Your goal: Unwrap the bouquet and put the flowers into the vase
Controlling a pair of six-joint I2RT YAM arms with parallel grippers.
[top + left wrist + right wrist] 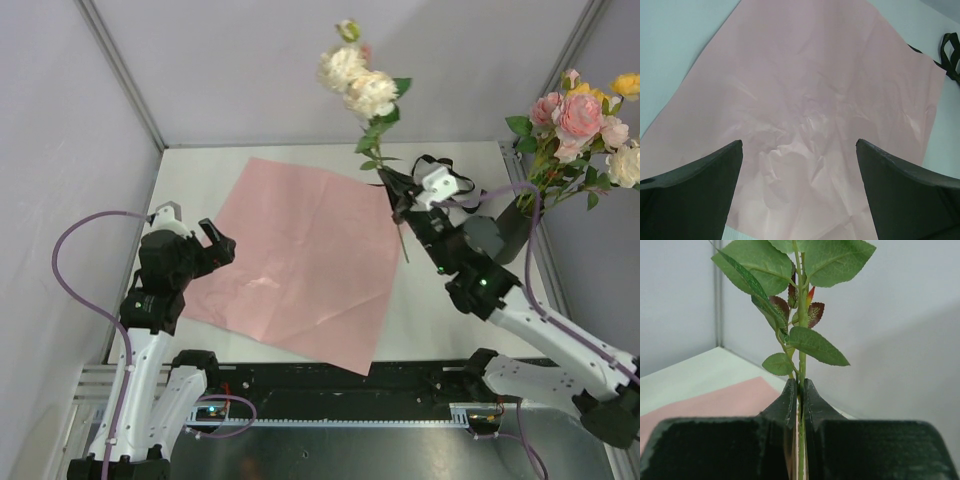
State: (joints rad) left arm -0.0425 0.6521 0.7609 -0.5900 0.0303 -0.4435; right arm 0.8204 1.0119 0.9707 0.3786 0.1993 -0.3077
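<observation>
The right gripper is holding a thin green artificial stem with cream-white blooms upright above the far right part of the white table, and its jaws are pressing fully together on the stem. The top camera is showing the blooms high above the gripper and the lower end of the stem hanging down below it. The right wrist camera is showing only the green leaves and the stem passing between the two dark fingers of the right gripper, with no gap beside it. Just right of this arm a tall dark grey cylindrical vase is standing at the right edge of the table, and a bunch of pink, yellow and white flowers is already sitting in it; only the top camera is showing this. The flat, creased pink paper sheet is lying open in the middle of the table. The left gripper is hovering over the left corner of the sheet with its jaws wide apart and holding nothing, as the left wrist camera is confirming for the left gripper. That camera is also catching a piece of black ribbon lying past the far corner of the sheet
</observation>
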